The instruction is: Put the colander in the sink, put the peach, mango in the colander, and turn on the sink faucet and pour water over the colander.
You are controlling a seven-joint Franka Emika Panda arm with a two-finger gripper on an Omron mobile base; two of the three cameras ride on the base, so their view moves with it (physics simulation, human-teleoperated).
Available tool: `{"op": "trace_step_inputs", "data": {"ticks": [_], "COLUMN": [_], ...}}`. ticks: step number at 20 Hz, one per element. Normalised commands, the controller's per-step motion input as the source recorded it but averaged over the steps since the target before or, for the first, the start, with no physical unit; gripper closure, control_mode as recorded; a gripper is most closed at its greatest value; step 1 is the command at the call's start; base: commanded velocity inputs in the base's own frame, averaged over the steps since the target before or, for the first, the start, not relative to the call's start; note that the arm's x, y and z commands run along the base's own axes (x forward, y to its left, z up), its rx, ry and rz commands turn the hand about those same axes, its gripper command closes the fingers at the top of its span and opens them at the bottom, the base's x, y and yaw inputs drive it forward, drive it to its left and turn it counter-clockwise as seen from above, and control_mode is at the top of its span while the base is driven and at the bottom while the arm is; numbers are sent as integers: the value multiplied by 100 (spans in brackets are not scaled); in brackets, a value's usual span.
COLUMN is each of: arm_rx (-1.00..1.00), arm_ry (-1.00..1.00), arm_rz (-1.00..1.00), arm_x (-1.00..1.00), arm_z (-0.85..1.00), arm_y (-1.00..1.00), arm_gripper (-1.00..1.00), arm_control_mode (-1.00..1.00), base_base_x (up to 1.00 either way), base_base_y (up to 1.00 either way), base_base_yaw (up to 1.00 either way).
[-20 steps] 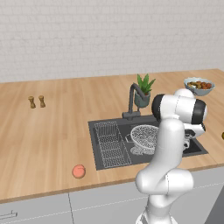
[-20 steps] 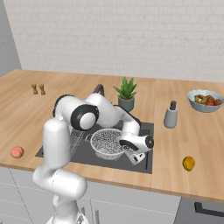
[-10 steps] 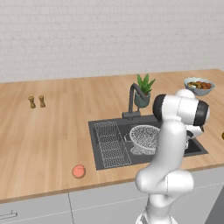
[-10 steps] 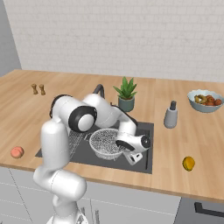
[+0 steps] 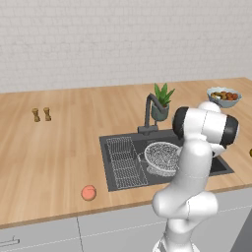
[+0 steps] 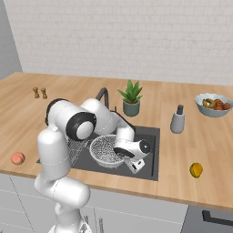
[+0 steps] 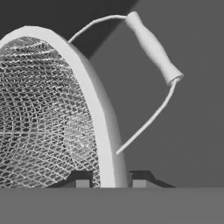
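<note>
While the colander (image 6: 107,150) sits inside the sink (image 6: 148,136), to the right of the wire grid rack (image 5: 124,161) that fills the basin's left part, its mesh bowl holds no fruit. At the far right of the counter (image 5: 59,147) a small grey bowl (image 6: 214,105) is filled with mixed fruit. Reaching down into the basin, the gripper (image 7: 106,183) has its two fingers pressed close on the colander's thin rim, one tip on the mesh side and one on the outer side, just beside the looped side handle (image 7: 151,43). On the counter left of the sink lies the peach (image 5: 88,192), near the front edge. Well to the right of the sink, also near the front edge, rests the mango (image 6: 196,169). Behind the basin stands the sink faucet (image 5: 150,112), with a potted plant (image 6: 131,98) next to it.
</note>
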Motion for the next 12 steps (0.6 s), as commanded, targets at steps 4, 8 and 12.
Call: {"op": "trace_step_inputs", "data": {"ticks": [4, 8, 12], "arm_rx": [-6, -1, 0], "arm_ry": [0, 3, 2], "arm_rz": [0, 0, 0], "arm_x": [-37, 30, 54], "arm_z": [-19, -10, 0], "arm_y": [22, 65, 82], "arm_gripper": [100, 100, 100], "arm_control_mode": [-100, -100, -100], "base_base_x": [0, 0, 0], "base_base_y": [0, 0, 0], "base_base_yaw": [0, 0, 0]}}
